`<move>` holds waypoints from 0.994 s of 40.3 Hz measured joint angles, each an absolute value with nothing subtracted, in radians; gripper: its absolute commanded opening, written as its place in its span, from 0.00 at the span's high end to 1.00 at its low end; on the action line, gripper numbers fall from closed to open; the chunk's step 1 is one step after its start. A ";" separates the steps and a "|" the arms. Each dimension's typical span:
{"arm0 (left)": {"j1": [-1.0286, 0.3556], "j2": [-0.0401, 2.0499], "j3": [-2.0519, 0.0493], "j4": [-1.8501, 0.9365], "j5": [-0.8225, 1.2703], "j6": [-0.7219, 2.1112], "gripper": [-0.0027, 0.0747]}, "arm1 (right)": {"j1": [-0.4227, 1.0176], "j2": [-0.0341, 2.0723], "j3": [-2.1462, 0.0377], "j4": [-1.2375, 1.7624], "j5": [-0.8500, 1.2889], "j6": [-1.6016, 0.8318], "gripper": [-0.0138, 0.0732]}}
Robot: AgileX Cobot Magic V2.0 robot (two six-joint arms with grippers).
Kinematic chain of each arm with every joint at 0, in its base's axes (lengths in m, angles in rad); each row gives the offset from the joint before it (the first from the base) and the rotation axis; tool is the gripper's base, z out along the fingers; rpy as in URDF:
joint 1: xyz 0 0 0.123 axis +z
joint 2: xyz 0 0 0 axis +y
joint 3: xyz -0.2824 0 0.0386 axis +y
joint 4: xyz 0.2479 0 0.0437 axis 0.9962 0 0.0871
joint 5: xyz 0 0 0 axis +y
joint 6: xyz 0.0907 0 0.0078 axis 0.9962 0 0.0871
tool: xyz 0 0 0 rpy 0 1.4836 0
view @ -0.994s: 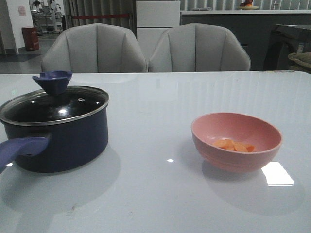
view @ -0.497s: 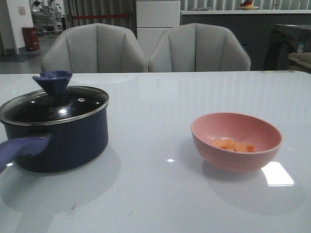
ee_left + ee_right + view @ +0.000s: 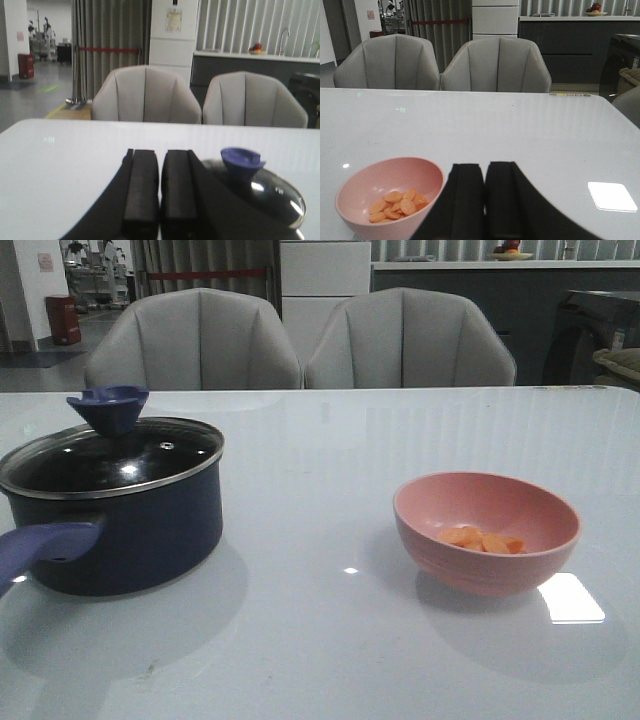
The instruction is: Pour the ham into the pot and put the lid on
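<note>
"Two tools, left tool and right tool, pinched together, empty?"

"Yes. Clear glass lid covers the navy pot; orange ham slices wait in the pink bowl. Lifting the lid comes first."

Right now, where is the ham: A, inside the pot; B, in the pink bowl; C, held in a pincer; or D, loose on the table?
B: the orange-pink ham slices lie at the bottom of the pink bowl, which stands apart from the pot, whose lid is on.
</note>
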State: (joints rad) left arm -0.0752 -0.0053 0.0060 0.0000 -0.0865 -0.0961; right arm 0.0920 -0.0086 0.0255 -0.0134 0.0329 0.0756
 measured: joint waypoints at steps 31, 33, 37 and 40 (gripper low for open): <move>-0.075 0.279 -0.271 -0.038 0.196 -0.096 0.82 | 0.092 -0.009 0.026 -0.013 0.033 0.076 0.67; -0.075 0.298 -0.271 -0.038 0.196 -0.096 0.82 | 0.092 -0.009 0.026 -0.013 0.033 0.076 0.67; -0.075 0.332 -0.271 -0.038 0.198 -0.096 0.82 | 0.092 -0.009 0.026 -0.013 0.033 0.076 0.67; -0.075 0.352 -0.273 -0.038 0.198 -0.096 0.80 | 0.092 -0.009 0.026 -0.013 0.033 0.076 0.67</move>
State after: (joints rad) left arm -0.0752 0.3521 -0.2728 -0.0383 0.1982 -0.0961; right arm 0.0920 -0.0086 0.0255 -0.0134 0.0329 0.0756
